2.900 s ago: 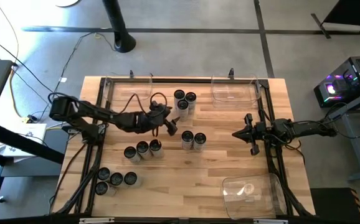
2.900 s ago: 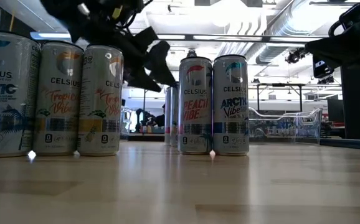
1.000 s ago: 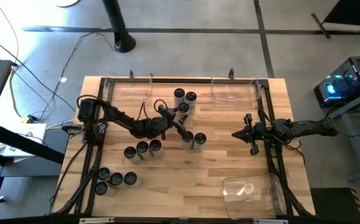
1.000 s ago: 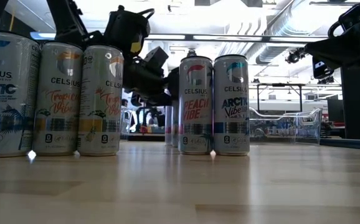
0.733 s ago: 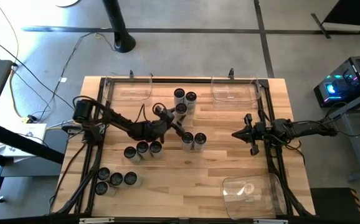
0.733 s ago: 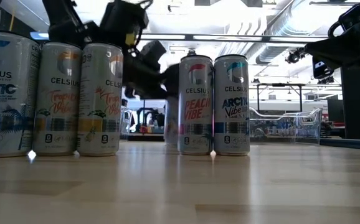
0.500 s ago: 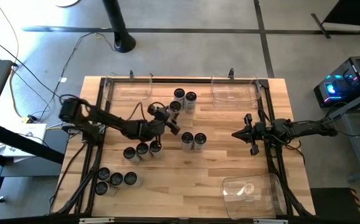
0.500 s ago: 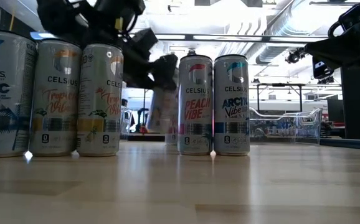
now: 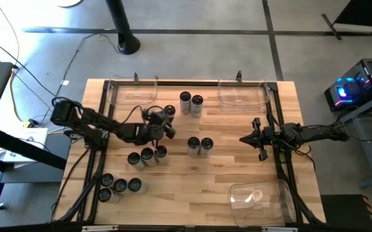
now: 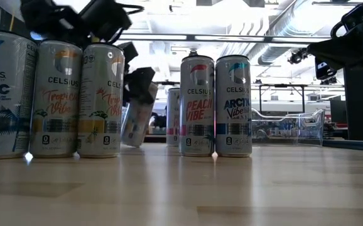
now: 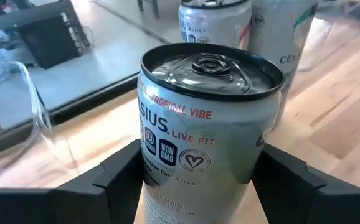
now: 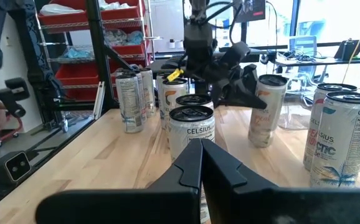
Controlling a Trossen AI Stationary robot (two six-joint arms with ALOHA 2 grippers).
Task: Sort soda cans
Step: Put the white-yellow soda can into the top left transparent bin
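a tilted soda can (image 11: 208,124) is clamped between the fingers of the left gripper (image 9: 163,122), while the right gripper (image 9: 249,138) is kept closed, empty.

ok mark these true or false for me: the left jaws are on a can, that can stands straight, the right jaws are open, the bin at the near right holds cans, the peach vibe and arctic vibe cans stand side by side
1. The left gripper holds a Tropical Vibe can. True.
2. That can stands straight. False: in the low view it tilts.
3. The right gripper has open jaws. False: they are shut, holding nothing.
4. The near right bin holds cans. False: no can shows in it.
5. The Peach Vibe can and Arctic Vibe can stand side by side. True.
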